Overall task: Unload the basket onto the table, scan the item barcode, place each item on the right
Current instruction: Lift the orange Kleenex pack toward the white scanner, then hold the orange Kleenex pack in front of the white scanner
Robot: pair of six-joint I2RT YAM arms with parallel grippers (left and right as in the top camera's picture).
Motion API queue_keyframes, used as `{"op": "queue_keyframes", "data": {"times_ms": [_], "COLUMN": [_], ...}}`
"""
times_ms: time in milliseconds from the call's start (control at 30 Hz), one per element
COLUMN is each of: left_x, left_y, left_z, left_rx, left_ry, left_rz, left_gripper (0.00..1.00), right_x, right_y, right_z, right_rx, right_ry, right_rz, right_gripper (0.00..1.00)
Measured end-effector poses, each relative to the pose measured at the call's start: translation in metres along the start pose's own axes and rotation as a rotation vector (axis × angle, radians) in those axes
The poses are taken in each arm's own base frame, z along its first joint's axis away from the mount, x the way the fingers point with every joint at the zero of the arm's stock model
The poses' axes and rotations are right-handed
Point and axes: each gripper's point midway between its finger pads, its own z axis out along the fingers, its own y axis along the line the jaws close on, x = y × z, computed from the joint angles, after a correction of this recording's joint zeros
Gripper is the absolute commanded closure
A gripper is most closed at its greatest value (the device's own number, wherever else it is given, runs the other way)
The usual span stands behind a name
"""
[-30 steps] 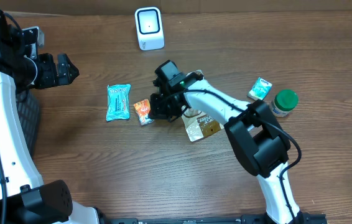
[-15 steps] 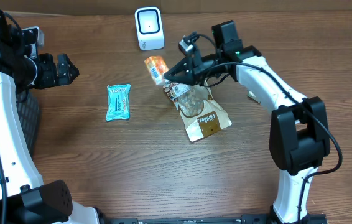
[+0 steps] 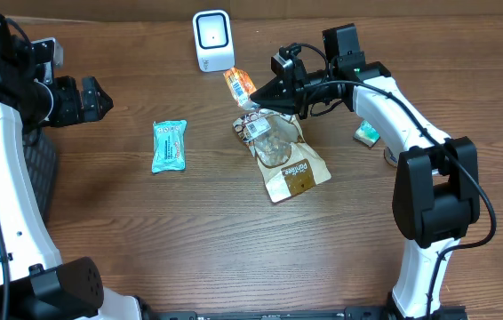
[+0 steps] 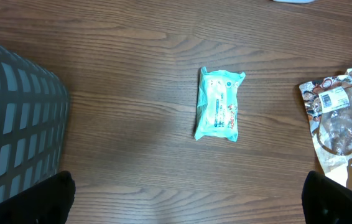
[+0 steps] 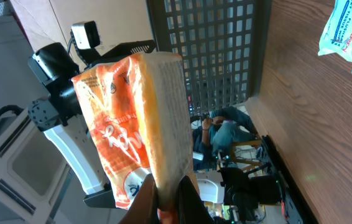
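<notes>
The item is a small orange snack packet (image 3: 238,85), held above the table just right of and below the white barcode scanner (image 3: 212,40) at the back. My right gripper (image 3: 257,96) is shut on the packet's lower edge. In the right wrist view the orange packet (image 5: 132,112) stands upright out of the pinched gripper (image 5: 166,204), its pale side panel facing the camera. My left gripper (image 3: 100,100) hangs open at the far left, well away from the item. The left wrist view shows that gripper (image 4: 188,202) with both dark fingertips spread wide over bare wood.
A teal packet (image 3: 169,145) lies left of centre, also the teal packet (image 4: 221,104) below the left wrist. A brown pouch with a clear window (image 3: 285,158) lies under the right arm. A small teal box (image 3: 367,135) sits at the right. A black mesh basket (image 4: 14,124) stands at the left edge.
My right gripper lifted the orange packet off the table and carried it up and right, then closer to the scanner. The left arm has not moved.
</notes>
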Motion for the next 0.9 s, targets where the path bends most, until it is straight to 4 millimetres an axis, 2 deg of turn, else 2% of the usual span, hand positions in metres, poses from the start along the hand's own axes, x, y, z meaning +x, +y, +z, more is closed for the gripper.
{"op": "queue_keyframes", "data": {"times_ms": [367,533,633,700,733,767,900], "left_x": [0.000,0.000,0.000,0.000,0.000,0.000,0.000], "left_y": [0.000,0.000,0.000,0.000,0.000,0.000,0.000], "left_z": [0.000,0.000,0.000,0.000,0.000,0.000,0.000], "left_rx": [0.000,0.000,0.000,0.000,0.000,0.000,0.000], "left_ry": [0.000,0.000,0.000,0.000,0.001,0.000,0.000], "left_rz": [0.000,0.000,0.000,0.000,0.000,0.000,0.000], "left_gripper": [0.00,0.00,0.00,0.00,0.00,0.01,0.00], "right_x": [0.000,0.000,-0.005,-0.008,-0.010,-0.010,-0.012], "right_y": [0.000,-0.001,-0.022,-0.043,-0.068,-0.074,-0.111], "right_z": [0.000,0.001,0.004,0.005,0.003,0.002,-0.021], "right_rx": [0.000,0.006,0.120,0.236,0.371,0.409,0.682], "right_ry": [0.000,-0.003,-0.069,-0.115,-0.159,-0.168,-0.235], "right_rz": [0.002,-0.071,-0.064,-0.035,-0.016,-0.012,0.011], "right_gripper": [0.96,0.96,0.96,0.96,0.96,0.96,0.96]}}
